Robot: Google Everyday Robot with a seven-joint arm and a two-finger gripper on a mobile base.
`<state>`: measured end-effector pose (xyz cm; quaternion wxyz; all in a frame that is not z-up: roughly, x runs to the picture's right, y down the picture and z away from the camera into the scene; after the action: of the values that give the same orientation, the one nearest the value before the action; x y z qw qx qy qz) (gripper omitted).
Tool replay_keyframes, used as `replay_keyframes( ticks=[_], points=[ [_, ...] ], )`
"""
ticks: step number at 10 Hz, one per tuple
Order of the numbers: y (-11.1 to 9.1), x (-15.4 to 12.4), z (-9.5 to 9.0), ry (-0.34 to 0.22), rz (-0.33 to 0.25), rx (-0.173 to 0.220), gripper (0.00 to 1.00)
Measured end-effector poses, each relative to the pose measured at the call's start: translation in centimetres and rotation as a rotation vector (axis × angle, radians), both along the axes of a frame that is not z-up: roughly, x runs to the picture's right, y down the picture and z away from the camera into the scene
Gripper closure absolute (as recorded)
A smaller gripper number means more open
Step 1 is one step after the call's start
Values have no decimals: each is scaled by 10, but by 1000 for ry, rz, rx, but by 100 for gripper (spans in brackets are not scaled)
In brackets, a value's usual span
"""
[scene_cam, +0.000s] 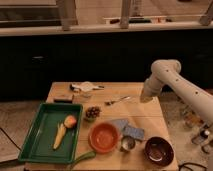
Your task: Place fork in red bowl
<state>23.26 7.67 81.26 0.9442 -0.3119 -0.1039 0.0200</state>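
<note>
The fork (118, 100), slim and silver, lies flat on the wooden table (140, 116), behind the middle. Just right of its handle end, well above the table, is my gripper (144, 98) at the tip of the white arm (172, 82); it does not touch the fork. The red bowl (104, 137) stands empty near the front edge, well in front of the fork and to its left.
A green tray (36, 135) with a long yellow item and a small fruit fills the left side. A small bowl of dark bits (92, 112), a blue-grey cloth (128, 128), a metal cup (128, 144) and a dark bowl (159, 150) surround the red bowl. A white object (86, 87) sits at the back.
</note>
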Motion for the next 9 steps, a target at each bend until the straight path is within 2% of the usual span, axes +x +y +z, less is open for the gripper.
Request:
replay_keyframes(
  ticks=[2, 3, 4, 6, 9],
  points=[
    [1, -5, -4, -6, -11, 1, 88],
    [2, -7, -7, -9, -17, 1, 80],
    [6, -8, -13, -11, -23, 2, 78],
    [12, -8, -20, -11, -26, 2, 85],
    [15, -15, -26, -18, -34, 3, 82]
  ],
)
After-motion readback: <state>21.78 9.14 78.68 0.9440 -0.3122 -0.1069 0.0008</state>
